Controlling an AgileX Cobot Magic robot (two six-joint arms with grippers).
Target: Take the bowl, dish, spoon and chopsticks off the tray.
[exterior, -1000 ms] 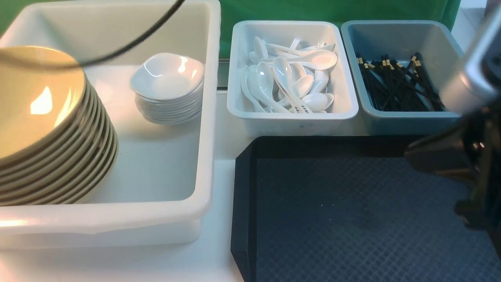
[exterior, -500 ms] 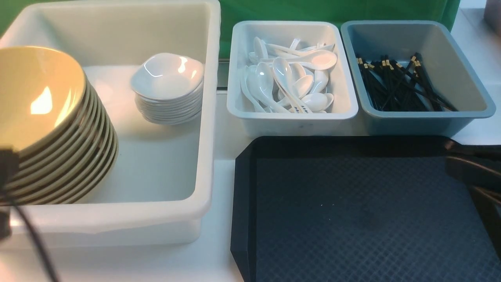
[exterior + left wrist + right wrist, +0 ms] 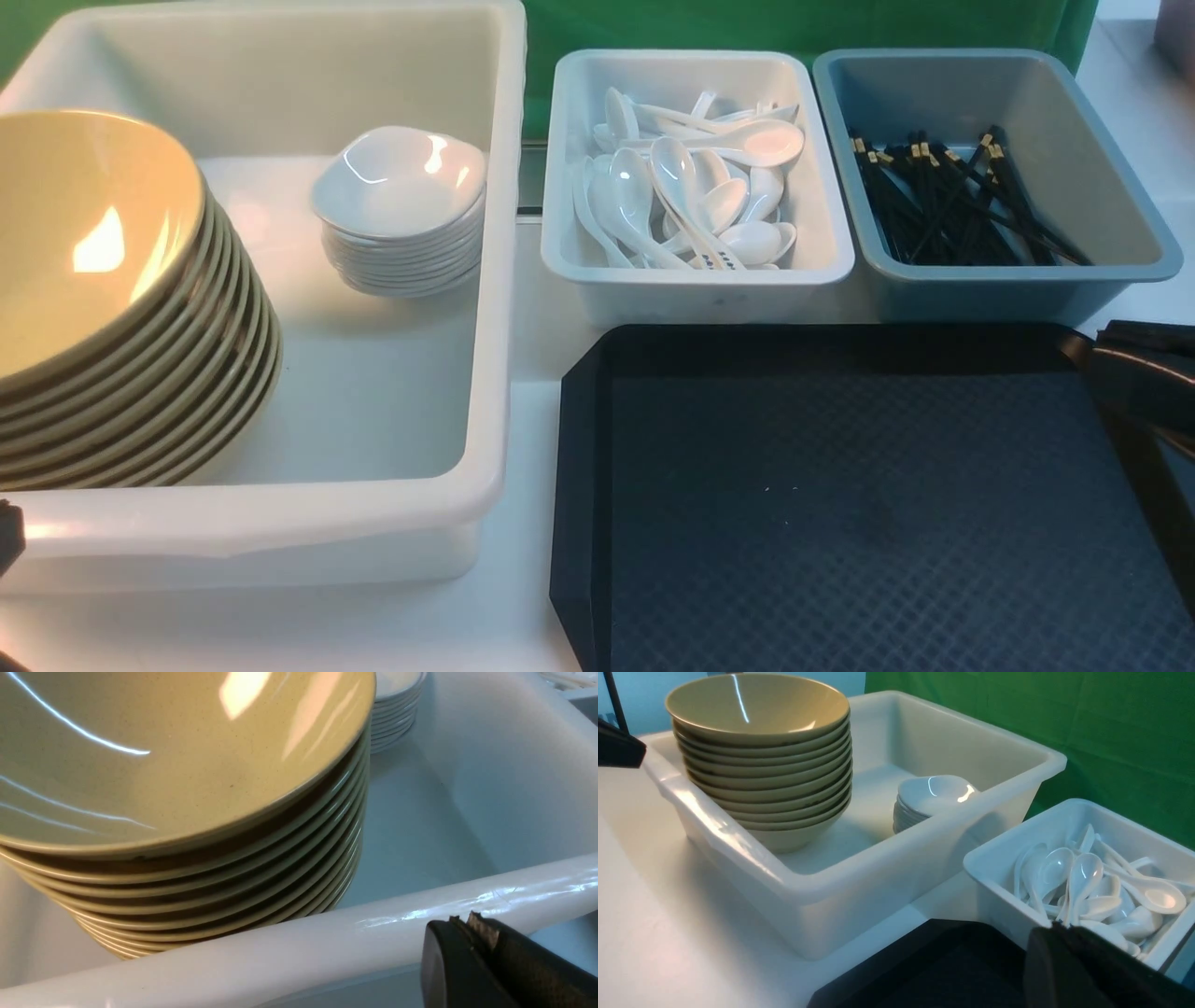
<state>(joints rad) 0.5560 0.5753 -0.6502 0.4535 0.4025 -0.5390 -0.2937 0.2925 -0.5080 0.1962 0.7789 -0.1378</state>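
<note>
The left tool (image 3: pixel 472 926) hung low at the near left corner of the big white bin (image 3: pixel 485 280), its two pads pressed together on nothing, just outside the bin's near rim. Right past that rim from it rose the stack of bowls, the top bowl (image 3: pixel 84 233) tilted a little and showing its tan inside. Farther from the left tool, toward the bin's back, sat the stack of white dishes, the top dish (image 3: pixel 397 182) gleaming.

Beyond the bin's right wall, on the white worktop (image 3: pixel 532 317), stood the small white bin (image 3: pixel 695 280) heaped with spoons; one spoon (image 3: pixel 691 201) with dark print on its handle lay on top. Beside it, the grey-blue bin (image 3: pixel 1074 159) held the chopsticks (image 3: pixel 952 201), a loose black bundle with gold bands.

In front of those two bins lay the black tray (image 3: pixel 579 439), its textured surface bare. The right tool (image 3: pixel 1134 359) sat at the tray's far right corner, just nearer than the grey-blue bin, dark and mostly cut off by the edge of view; its pads were nearly closed, with a slight gap between them.
</note>
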